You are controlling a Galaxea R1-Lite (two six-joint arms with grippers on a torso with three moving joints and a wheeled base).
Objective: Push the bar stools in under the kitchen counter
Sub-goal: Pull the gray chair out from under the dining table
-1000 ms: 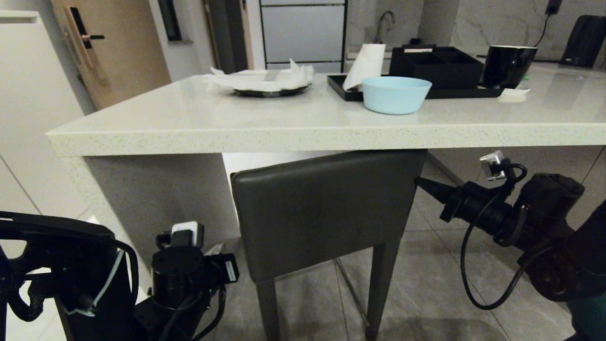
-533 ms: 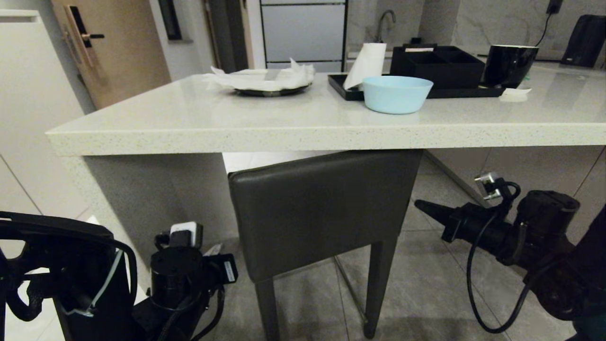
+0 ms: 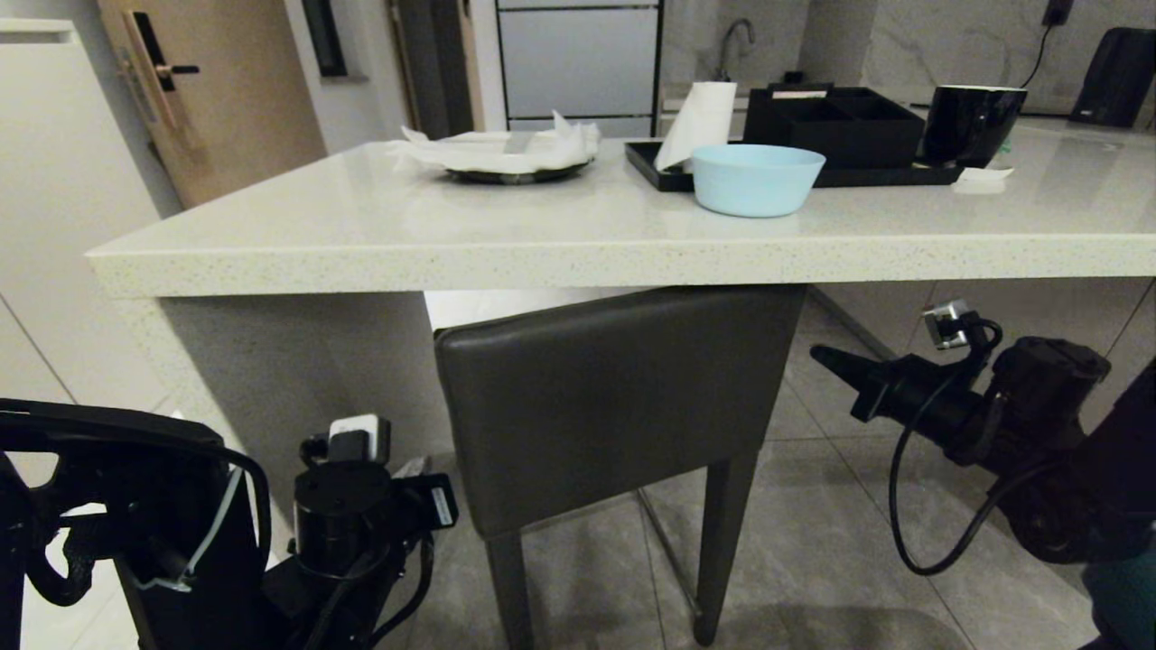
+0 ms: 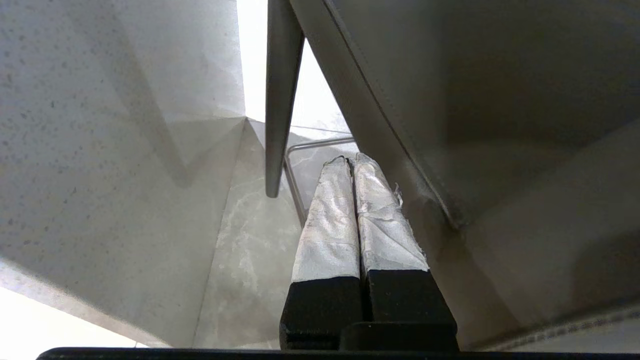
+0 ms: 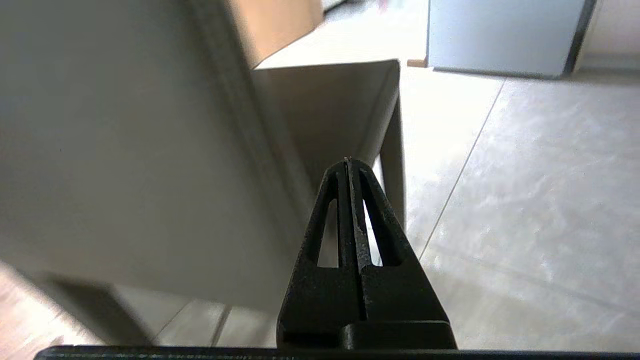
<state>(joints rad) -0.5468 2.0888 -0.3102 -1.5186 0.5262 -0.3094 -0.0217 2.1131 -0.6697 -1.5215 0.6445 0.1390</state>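
The dark grey-brown leather bar stool with a flat rectangular back (image 3: 614, 406) is seen standing at the long pale speckled stone desk (image 3: 542, 257), its backrest top just under the thick front edge and its seat hidden beneath, so this stool is judged to be largely pushed in; the teal stool is only partly seen, at the bottom right corner of the head view. On the desk a light blue bowl (image 3: 757, 179) is set near the front edge, beside a black tray (image 3: 655, 167). The right claw (image 3: 826, 357) is held closed and empty, its fingers pressed into a single point, level beside the backrest's right edge and a little apart from it; a closed tip is judged to serve as a pushing tool rather than a grasper. The left claw (image 4: 350, 165) is likewise closed and empty, kept low beside a stool leg (image 4: 280, 100), probably parked out of the way. Compared with a second ago, the right claw, then touching the backrest's corner, is now drawn clear of it, while the backrest is found shifted slightly leftward.
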